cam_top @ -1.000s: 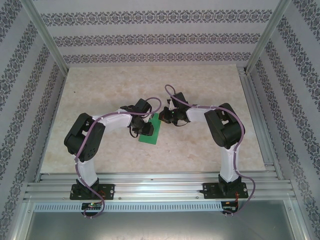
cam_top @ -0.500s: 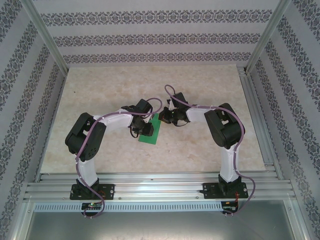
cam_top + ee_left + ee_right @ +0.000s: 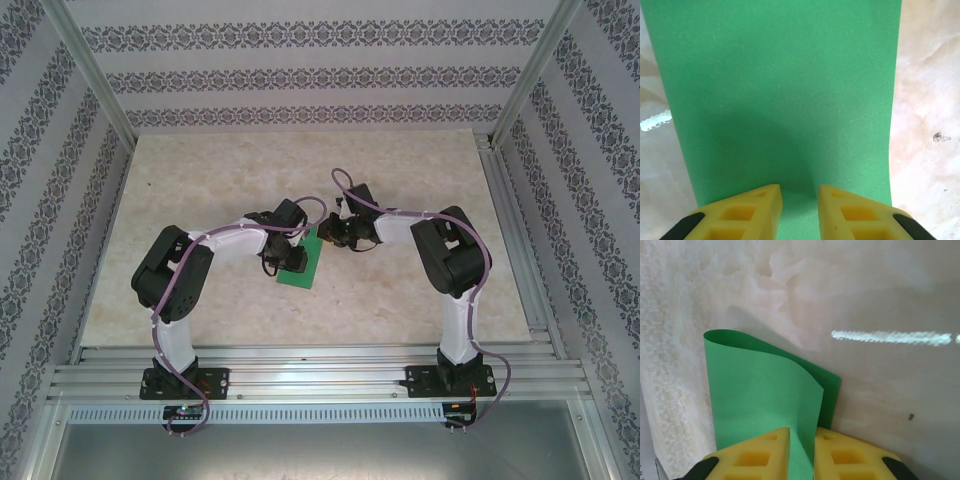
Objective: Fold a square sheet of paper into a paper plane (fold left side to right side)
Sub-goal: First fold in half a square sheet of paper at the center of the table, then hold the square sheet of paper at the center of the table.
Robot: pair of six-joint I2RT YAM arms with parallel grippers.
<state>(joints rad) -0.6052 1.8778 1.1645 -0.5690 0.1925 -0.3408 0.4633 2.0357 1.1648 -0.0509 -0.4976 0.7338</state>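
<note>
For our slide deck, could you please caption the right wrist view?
Curled green paper running between the fingers of the right gripper.

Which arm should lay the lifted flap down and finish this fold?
Right, probably. The right gripper has the curled-up edge of the square sheet of paper between its slightly parted fingers. The left gripper sits over the flat part, better suited to pinning it down.
</note>
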